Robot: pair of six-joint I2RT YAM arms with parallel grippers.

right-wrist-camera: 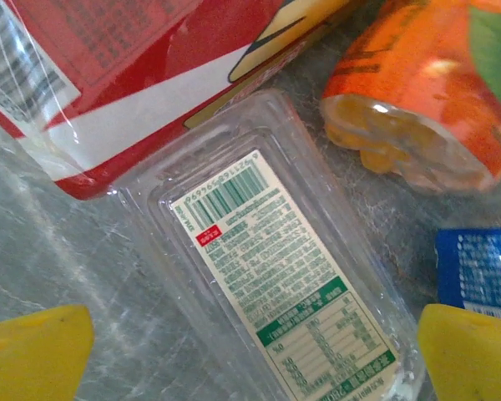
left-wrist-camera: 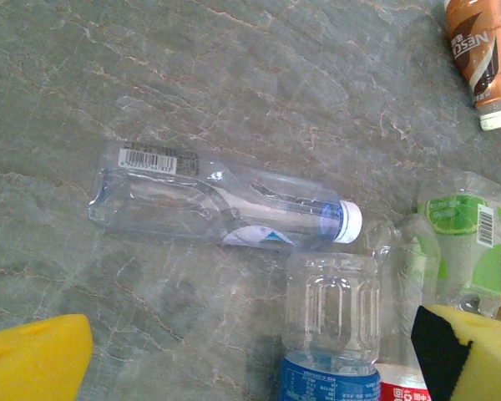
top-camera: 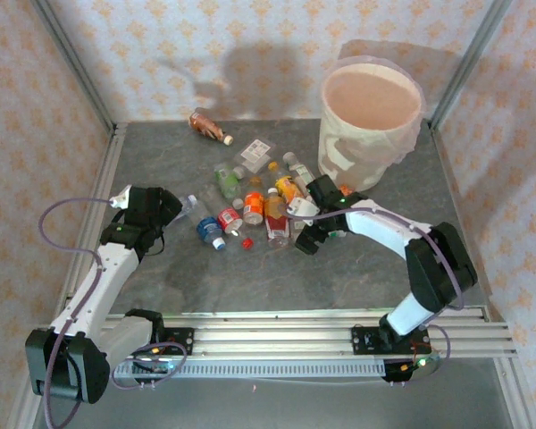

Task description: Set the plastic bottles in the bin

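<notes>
Nothing binned yet, I judge: the bottles (top-camera: 253, 207) lie scattered mid-table (top-camera: 161, 152), the bin (top-camera: 366, 147) stands at the far right, and my left gripper (left-wrist-camera: 250, 368) and right gripper (right-wrist-camera: 255, 351) hang spread wide, empty, over the pile.

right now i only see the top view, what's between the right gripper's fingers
Observer: In its wrist view the right gripper is open over a flat clear plastic tray with a white printed label, and it isn't gripping it.
Operator: anything crowding it
Observer: A red-labelled bottle and an orange bottle lie close at one end. I cannot tell whether they touch it.
Operator: and the left
Observer: The left gripper is open. Ahead of its pads a white-capped bottle lies on its side, with a barcode sticker near its base.
</notes>
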